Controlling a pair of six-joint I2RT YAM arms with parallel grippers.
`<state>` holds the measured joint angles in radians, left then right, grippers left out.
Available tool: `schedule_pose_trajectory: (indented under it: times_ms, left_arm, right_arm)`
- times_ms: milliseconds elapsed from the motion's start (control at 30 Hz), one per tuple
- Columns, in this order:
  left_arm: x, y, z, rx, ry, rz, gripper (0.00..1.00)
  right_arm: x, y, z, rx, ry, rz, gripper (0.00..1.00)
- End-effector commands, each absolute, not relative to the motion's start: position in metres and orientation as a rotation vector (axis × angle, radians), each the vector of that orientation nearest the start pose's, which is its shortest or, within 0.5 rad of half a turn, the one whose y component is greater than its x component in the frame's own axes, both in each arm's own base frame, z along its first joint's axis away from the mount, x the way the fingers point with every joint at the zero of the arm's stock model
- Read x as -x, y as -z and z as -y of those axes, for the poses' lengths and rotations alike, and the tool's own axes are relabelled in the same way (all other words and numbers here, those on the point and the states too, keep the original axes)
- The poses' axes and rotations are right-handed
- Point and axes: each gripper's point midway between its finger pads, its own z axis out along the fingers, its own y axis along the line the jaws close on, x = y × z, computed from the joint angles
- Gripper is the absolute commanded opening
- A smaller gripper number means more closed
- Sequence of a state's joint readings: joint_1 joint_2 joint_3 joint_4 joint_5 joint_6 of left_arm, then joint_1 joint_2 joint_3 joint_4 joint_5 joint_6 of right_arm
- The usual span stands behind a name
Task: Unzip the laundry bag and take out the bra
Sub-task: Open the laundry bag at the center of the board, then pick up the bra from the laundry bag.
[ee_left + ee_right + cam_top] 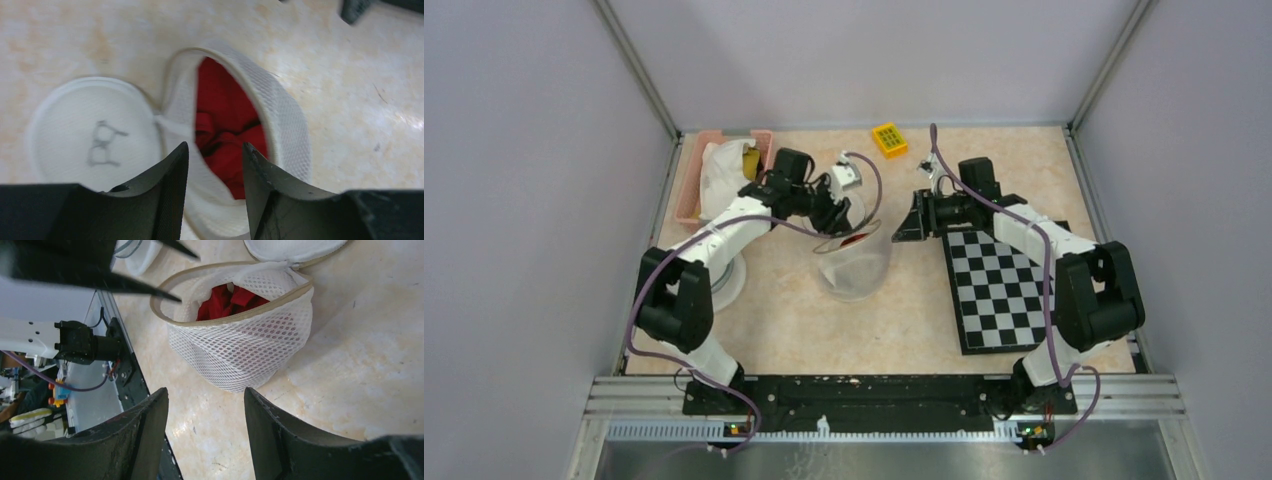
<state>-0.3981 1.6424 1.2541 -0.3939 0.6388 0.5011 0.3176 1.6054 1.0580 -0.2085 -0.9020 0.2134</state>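
Note:
The white mesh laundry bag (854, 265) stands mid-table with its zip undone and its round lid (90, 135) flipped open to one side. The red bra (225, 130) lies bunched inside, showing through the mouth (225, 300). My left gripper (216, 150) hovers over the bag's rim (280, 107), open, its fingers apart with nothing gripped between them. To the right of the bag (245, 345), my right gripper (206, 395) is open and empty over bare table, a short gap away from the mesh. From above, the left gripper (842, 215) is at the bag's far edge and the right gripper (904, 225) beside it.
A pink basket (692, 175) holding white cloth (724, 170) sits at the back left. A yellow block (889, 139) lies at the back centre. A checkerboard (999, 290) covers the right side. A white round object (729, 282) lies under my left arm.

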Motion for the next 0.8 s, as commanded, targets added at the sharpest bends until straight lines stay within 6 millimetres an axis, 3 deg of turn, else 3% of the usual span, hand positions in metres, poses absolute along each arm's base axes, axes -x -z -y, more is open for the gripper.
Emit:
schedule_pose_trajectory:
  times_ms: [0, 333, 567, 667, 767]
  left_arm:
    - [-0.307, -0.125, 0.258, -1.462, 0.692, -1.856, 0.49]
    - [-0.243, -0.067, 0.259, -1.738, 0.653, -1.826, 0.47]
    - [-0.229, -0.036, 0.240, -1.956, 0.470, -1.731, 0.51]
    - [-0.241, -0.045, 0.236, -1.911, 0.393, -1.756, 0.52]
    - [-0.250, -0.083, 0.247, -1.801, 0.474, -1.735, 0.53]
  right_arm:
    - [-0.331, -0.185, -0.254, 0.607, -1.280, -2.120, 0.57]
    - [-0.338, -0.176, -0.255, 0.591, -1.272, -2.138, 0.57]
    - [-0.335, -0.163, -0.258, 0.578, -1.289, -2.170, 0.57]
    - [-0.330, -0.157, -0.263, 0.592, -1.297, -2.187, 0.57]
    - [-0.323, -0.149, -0.269, 0.619, -1.298, -2.203, 0.57]
